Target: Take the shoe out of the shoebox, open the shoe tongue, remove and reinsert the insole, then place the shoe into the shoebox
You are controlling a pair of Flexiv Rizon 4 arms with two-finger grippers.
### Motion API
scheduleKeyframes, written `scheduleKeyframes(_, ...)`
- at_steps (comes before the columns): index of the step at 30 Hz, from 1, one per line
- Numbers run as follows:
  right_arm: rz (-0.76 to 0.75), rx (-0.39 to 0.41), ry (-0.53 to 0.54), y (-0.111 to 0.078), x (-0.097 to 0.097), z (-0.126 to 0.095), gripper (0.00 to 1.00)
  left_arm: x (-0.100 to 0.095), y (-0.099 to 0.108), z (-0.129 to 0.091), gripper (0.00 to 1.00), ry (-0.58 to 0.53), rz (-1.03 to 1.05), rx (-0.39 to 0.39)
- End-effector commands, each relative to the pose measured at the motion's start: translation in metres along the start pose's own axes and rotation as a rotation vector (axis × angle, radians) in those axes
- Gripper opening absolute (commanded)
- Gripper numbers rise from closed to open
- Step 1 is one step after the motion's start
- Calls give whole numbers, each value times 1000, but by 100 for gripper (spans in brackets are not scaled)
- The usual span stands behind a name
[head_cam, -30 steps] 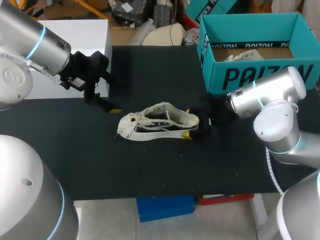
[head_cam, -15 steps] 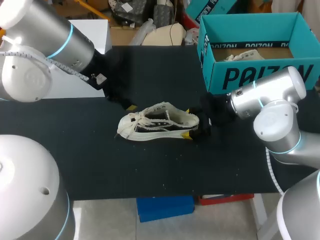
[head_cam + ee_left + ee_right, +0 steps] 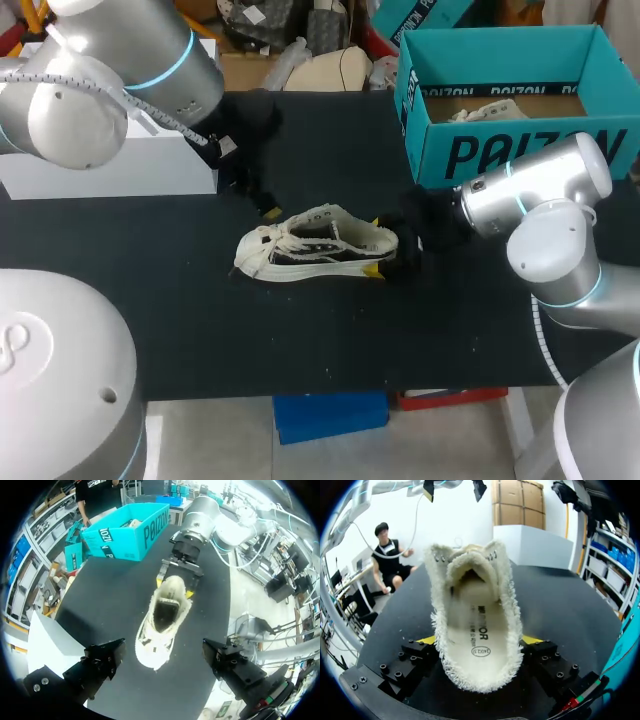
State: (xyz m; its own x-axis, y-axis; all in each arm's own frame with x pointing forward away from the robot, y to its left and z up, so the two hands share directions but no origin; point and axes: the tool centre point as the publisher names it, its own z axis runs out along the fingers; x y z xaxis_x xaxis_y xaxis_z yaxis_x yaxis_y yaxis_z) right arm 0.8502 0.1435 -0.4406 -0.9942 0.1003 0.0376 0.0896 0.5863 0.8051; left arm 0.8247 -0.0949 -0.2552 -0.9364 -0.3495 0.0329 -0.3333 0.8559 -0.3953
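The right claw [image 3: 480, 647] is clamped on the heel of the white shoe [image 3: 315, 245], one yellow-tipped finger on each side. The shoe lies mid-worktop [image 3: 200, 320] with its toe pointing left. The left claw [image 3: 163, 654] hangs with its fingers spread wide just beyond the toe, and the teal shoebox [image 3: 520, 150] stands at the far right.

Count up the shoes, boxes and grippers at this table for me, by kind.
Shoes: 2 (the shoe lying out in the open; what looks like a second shoe, partly showing inside the shoebox)
Boxes: 2 (the teal shoebox, the white box)
Grippers: 2 (left gripper, right gripper)
Total: 6
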Motion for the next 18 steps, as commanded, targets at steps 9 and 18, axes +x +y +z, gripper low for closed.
scheduleKeyframes(9,1,1,-1,-2,-2,3,0,-6,-26,14,100,-320,-659,-410)
scheduleKeyframes(18,1,1,-1,-2,-2,3,0,-4,-24,16,100,-295,-937,-377)
